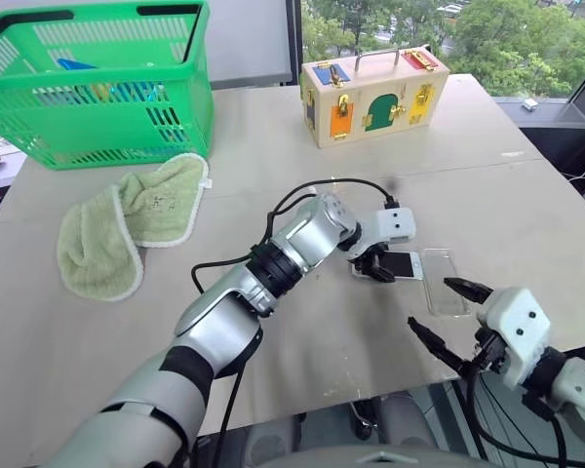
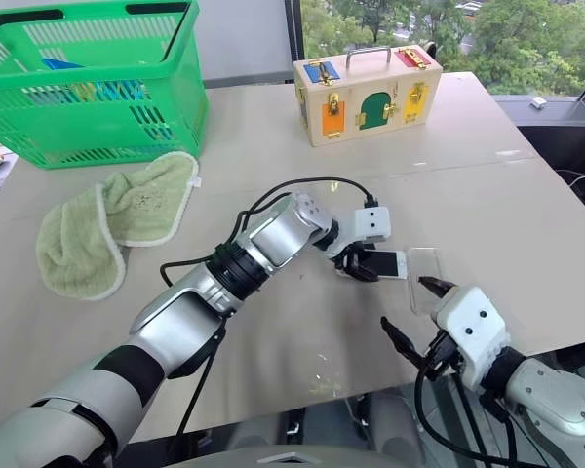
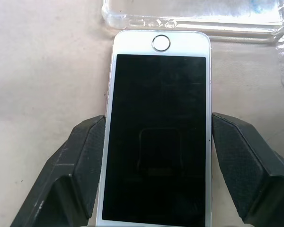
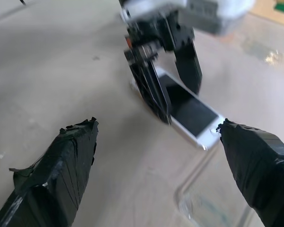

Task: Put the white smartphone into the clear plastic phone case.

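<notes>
No readable txt, labels or nos. anywhere (phone screen black).

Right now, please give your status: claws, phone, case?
Left claw straddles white smartphone, fingers at its edges. Right claw open, empty. Clear case beside phone's end. Nothing between.

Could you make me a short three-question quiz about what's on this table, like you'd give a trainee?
1. True or false: the white smartphone already sits inside the clear plastic phone case.
2. Which gripper has its fingers on either side of the phone? A) left gripper B) right gripper C) neither
3. What soft item lies on the table in front of the green basket?

Key:
1. False. The phone lies on the table beside the case, with its home-button end next to the case's edge.
2. A. The right gripper hangs open, nearer the robot.
3. A green towel, crumpled.
</notes>
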You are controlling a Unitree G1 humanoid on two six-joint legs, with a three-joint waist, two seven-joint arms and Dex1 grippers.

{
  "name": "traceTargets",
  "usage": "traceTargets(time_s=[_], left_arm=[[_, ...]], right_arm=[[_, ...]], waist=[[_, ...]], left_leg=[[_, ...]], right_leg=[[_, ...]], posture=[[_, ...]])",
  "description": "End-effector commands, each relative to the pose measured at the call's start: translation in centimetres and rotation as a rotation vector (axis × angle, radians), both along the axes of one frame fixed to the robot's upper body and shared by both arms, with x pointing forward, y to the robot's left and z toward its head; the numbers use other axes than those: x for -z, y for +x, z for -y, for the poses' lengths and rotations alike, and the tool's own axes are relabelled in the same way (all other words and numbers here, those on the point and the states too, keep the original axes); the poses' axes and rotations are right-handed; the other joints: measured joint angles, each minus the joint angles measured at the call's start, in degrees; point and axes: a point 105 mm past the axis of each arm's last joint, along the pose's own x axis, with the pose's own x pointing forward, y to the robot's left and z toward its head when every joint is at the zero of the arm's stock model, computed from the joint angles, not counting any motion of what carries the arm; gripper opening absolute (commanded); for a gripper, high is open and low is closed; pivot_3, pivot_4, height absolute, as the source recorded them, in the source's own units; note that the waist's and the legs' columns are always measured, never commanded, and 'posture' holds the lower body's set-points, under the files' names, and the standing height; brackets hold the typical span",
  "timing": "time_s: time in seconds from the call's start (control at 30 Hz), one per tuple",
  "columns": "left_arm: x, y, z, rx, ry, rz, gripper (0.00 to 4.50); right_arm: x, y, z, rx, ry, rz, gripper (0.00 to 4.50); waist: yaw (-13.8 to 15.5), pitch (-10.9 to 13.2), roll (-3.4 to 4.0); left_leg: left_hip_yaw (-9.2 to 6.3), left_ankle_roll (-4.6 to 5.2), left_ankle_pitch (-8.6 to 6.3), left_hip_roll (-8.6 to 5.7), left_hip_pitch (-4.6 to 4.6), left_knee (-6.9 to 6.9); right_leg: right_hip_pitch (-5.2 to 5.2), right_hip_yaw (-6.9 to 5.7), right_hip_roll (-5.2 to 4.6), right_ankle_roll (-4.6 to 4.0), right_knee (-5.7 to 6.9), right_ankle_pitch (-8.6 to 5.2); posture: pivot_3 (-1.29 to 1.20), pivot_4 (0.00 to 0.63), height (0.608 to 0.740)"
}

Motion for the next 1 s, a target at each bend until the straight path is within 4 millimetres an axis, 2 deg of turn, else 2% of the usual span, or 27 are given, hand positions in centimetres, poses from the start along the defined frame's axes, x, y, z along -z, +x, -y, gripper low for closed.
traceTargets(time_s=[0.03, 0.1, 0.2, 0.27, 0.33, 0.4, 0.5, 0.57, 0.67, 0.7, 0.83, 0.93, 1.0], left_arm=[[-1.9, -0.5, 0.7, 0.012, -0.11, -0.003, 4.46], [-2.9, -1.0, 0.5, 0.023, -0.183, -0.03, 4.46], [-4.4, -1.8, -1.1, 0.065, -0.272, -0.058, 4.46], [-6.4, -2.5, -2.6, 0.125, -0.424, -0.048, 4.46], [-8.1, -2.6, -3.9, 0.16, -0.597, 0.047, 4.46], [-8.4, -2.5, -5.7, 0.155, -0.679, 0.103, 4.46], [-9.2, -3.1, -8.4, 0.131, -0.783, 0.097, 4.46], [-8.8, -3.7, -9.9, 0.117, -0.779, 0.07, 4.46], [-8.2, -4.8, -12.0, 0.112, -0.754, 0.056, 4.5], [-8.1, -5.2, -12.6, 0.104, -0.753, 0.058, 4.5], [-7.9, -6.2, -14.0, 0.074, -0.759, 0.054, 4.5], [-7.8, -6.3, -14.7, 0.03, -0.784, 0.045, 4.5], [-7.6, -6.5, -15.2, 0.015, -0.787, 0.041, 4.5]], right_arm=[[-0.1, 0.5, 0.2, 0.067, -0.034, 0.007, 4.5], [0.5, 1.1, 0.6, 0.122, -0.019, -0.035, 4.5], [1.2, 1.8, 0.2, 0.133, 0.007, -0.083, 4.5], [1.6, 3.0, 0.4, 0.19, 0.047, -0.109, 4.5], [2.2, 4.0, 0.6, 0.238, 0.074, -0.142, 4.5], [2.7, 4.6, 0.7, 0.274, 0.088, -0.172, 4.5], [3.3, 5.3, 1.1, 0.325, 0.095, -0.208, 4.5], [3.6, 5.6, 1.5, 0.358, 0.102, -0.235, 4.5], [4.4, 5.5, 2.1, 0.382, 0.084, -0.284, 3.79], [4.7, 5.5, 2.4, 0.39, 0.077, -0.303, 3.17], [5.7, 5.4, 3.0, 0.39, 0.037, -0.352, 1.46], [5.5, 5.6, 3.6, 0.379, -0.012, -0.331, 0.05], [4.2, 5.9, 4.0, 0.352, -0.033, -0.264, 0.05]], waist=[[0.06, 0.0, 0.0], [-0.02, 0.0, 0.02], [-0.06, 0.0, 0.04], [0.02, -0.02, 0.1], [-0.11, -0.03, 0.1], [-0.02, -0.04, 0.12], [0.05, -0.04, 0.12], [0.16, -0.04, 0.12], [-0.13, -0.05, 0.16], [-0.09, -0.05, 0.15], [0.1, -0.07, 0.12], [0.18, -0.08, 0.13], [0.08, -0.08, 0.13]], left_leg=[[-0.01, 0.0, 0.0, 0.0, -0.01, 0.0], [-0.04, 0.0, 0.0, 0.0, -0.01, 0.01], [-0.18, 0.0, 0.0, 0.0, -0.01, 0.0], [-0.2, 0.0, 0.0, 0.02, 0.0, -0.04], [-0.21, 0.0, 0.0, 0.02, 0.0, -0.06], [-0.12, 0.0, 0.0, 0.03, 0.05, -0.06], [-0.08, 0.0, 0.0, 0.0, 0.02, -0.05], [-0.02, 0.0, 0.01, 0.0, 0.0, -0.04], [-0.01, 0.0, 0.01, -0.01, 0.03, -0.04], [-0.01, 0.01, 0.0, -0.01, 0.08, -0.06], [0.0, 0.01, 0.0, -0.01, 0.09, -0.06], [0.0, 0.02, 0.01, -0.02, 0.09, -0.04], [-0.01, 0.02, 0.01, -0.03, 0.08, -0.03]], right_leg=[[0.0, 0.0, -0.01, 0.0, 0.0, 0.0], [-0.01, 0.03, 0.0, 0.0, 0.0, 0.0], [-0.05, 0.07, 0.0, 0.0, 0.02, 0.0], [-0.05, 0.1, 0.03, -0.01, 0.02, 0.0], [-0.05, 0.1, 0.04, -0.01, 0.0, 0.0], [-0.05, 0.21, 0.03, -0.01, 0.01, 0.01], [-0.03, 0.18, 0.05, -0.01, 0.02, 0.01], [-0.04, 0.16, 0.04, -0.01, 0.03, 0.01], [-0.03, 0.28, 0.05, 0.0, 0.02, 0.01], [-0.03, 0.4, 0.06, 0.0, 0.02, 0.01], [-0.01, 0.42, 0.07, 0.01, 0.02, 0.01], [0.03, 0.46, 0.13, 0.0, 0.02, 0.01], [0.03, 0.49, 0.14, 0.0, 0.02, 0.01]], posture=[[0.0, 0.15, 0.74], [0.0, 0.15, 0.74], [0.0, 0.15, 0.74], [0.0, 0.15, 0.74], [0.0, 0.15, 0.74], [0.0, 0.15, 0.74], [0.0, 0.15, 0.74], [0.0, 0.15, 0.74], [0.0, 0.15, 0.74], [0.0, 0.15, 0.74], [0.0, 0.15, 0.74], [0.0, 0.15, 0.74], [0.0, 0.15, 0.74]])
